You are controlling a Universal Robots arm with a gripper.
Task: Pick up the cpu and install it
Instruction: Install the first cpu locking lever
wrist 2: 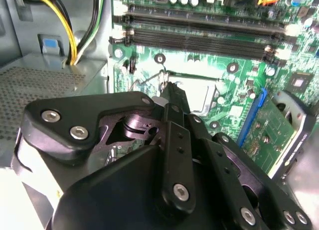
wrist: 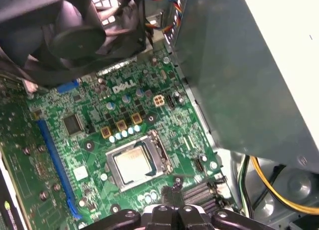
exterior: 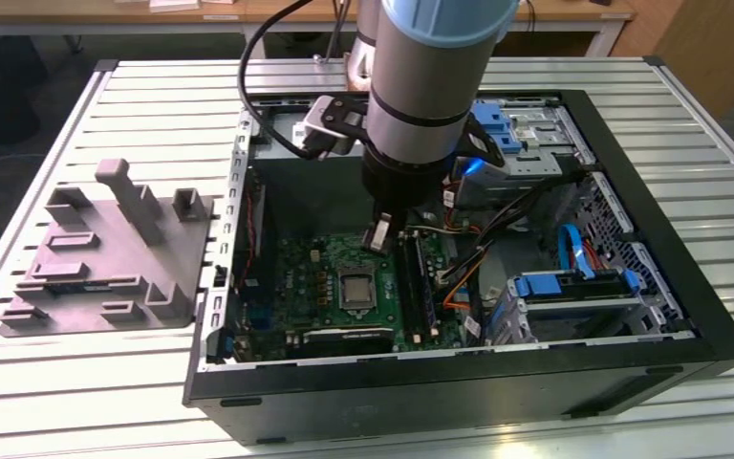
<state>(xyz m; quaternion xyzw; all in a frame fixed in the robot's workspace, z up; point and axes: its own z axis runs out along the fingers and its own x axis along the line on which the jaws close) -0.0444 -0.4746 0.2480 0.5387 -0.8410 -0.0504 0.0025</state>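
My claw: my claw (exterior: 380,235) hangs inside the open computer case (exterior: 469,387), over the green board (wrist: 167,122).
Claw state: it is shut. I see nothing in it.
Where the cpu is: the cpu (wrist: 132,166) sits in the dark socket (exterior: 356,287) on the green board, with the metal frame all around it.
Which way it faces: it lies flat, shiny grey top up.
Its shape: it is square, so no side is the long one. Its edges line up with the frame.
Cpu and claw: in the first wrist view the cpu is near the tip of my claw (wrist: 172,212), a bit off to one side and not under it. They do not touch. In the exterior view my claw is above the board, just past the socket's far edge.
Near the cpu: a long blue slot (wrist: 55,160) runs along one side. Small yellow and blue round parts stand in a row just beside the socket.
In the way: a black fan (wrist: 75,30) and a big grey box (wrist: 239,80) stand tall on two sides. Yellow wires (wrist: 271,187) hang by the box.
Also close: long dark slots (wrist 2: 199,38) cross the board beyond my claw (wrist 2: 172,98).
Outside the case: a grey-purple fixture (exterior: 106,253) stands on the table (exterior: 35,392), toward the exterior view's left, well apart from me.
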